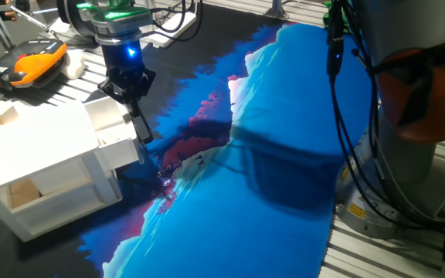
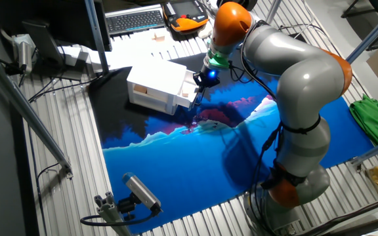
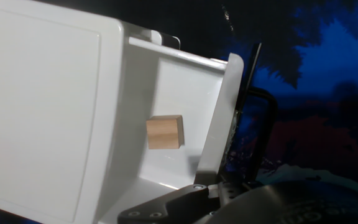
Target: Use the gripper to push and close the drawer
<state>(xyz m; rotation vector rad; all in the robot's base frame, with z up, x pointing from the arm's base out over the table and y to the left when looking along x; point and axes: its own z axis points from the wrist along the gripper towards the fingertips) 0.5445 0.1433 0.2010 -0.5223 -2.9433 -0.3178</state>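
**Gripper at the drawer front, drawer partly open**

We see the drawer [image 1: 108, 123] at the left of one fixed view, pulled partway out of the white cabinet [image 1: 37, 154], its front facing right toward the dark blue mat [image 1: 269, 193]. The gripper [image 1: 134, 116] hangs from the upper left of that frame, its blue light glowing, with the fingers reaching down along the drawer's front panel beside the black handle [image 3: 257, 124]. The fingers are together, but we cannot tell from any view whether they touch the front or stand just off it.

In the hand view the open drawer fills the middle of the frame, with a small wooden block [image 3: 165, 132] lying inside it, and the front panel runs as a tilted white strip right of centre, the handle just beyond.

The relation that matters: the cabinet lies to the left of the gripper in one fixed view, with the drawer front between them. We judge that the push must go leftward in that frame, straight along the drawer's sliding direction, square to the front panel. A push off that line could skew the drawer or shift the light cabinet.
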